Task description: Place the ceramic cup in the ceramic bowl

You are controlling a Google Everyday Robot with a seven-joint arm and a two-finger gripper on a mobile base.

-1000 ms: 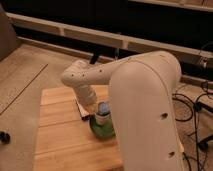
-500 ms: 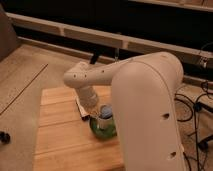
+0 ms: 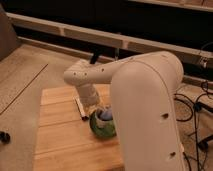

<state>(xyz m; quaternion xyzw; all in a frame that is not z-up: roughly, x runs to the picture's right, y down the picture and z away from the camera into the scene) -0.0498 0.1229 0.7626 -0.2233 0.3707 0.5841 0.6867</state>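
A white robot arm (image 3: 140,100) bends low over a wooden counter (image 3: 60,135), its claw (image 3: 98,111) down at the left rim of the ceramic bowl (image 3: 102,127), a glossy green bowl standing toward the counter's right side. Inside the bowl sits the ceramic cup (image 3: 106,116), its blue-lavender top showing just above the green rim, right beside the claw. The bulk of the arm hides much of the claw, so I cannot tell whether it grips the cup or has let go; black cables (image 3: 192,107) trail on the floor to the right.
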